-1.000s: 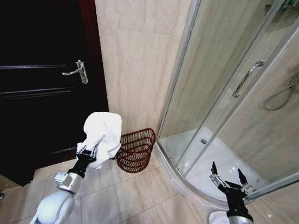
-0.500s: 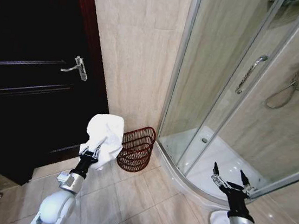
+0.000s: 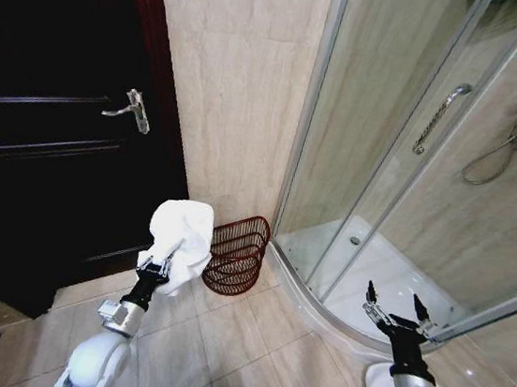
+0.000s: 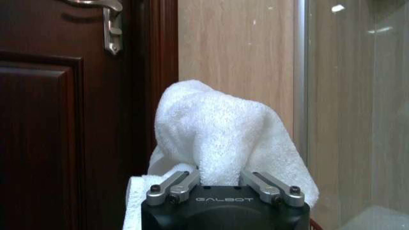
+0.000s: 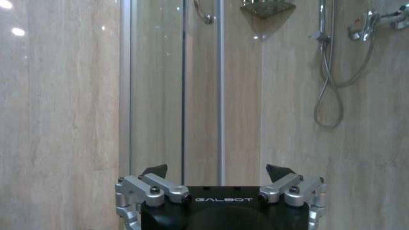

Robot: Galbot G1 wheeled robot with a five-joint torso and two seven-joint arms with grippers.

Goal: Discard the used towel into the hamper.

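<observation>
A white towel [image 3: 181,233] bunches upward from my left gripper [image 3: 157,266], which is shut on it; the left wrist view has the towel [image 4: 221,136] rising in a mound above the closed fingers [image 4: 169,188]. The hamper [image 3: 236,255], a dark reddish-brown wire basket, stands on the floor against the beige wall, just right of the towel and lower than it. My right gripper [image 3: 397,312] is held up at the lower right, open and empty, in front of the shower; its spread fingertips [image 5: 155,170] show in the right wrist view.
A dark wooden door [image 3: 49,130] with a metal handle [image 3: 129,109] fills the left. A glass shower enclosure [image 3: 405,155] with a curved white tray [image 3: 320,305] takes up the right. Tiled floor [image 3: 231,341] lies open in front of the hamper.
The whole head view has shifted slightly, so the camera moved. The towel and left gripper stay beside the hamper, slightly lower in frame. The right gripper stays open.
</observation>
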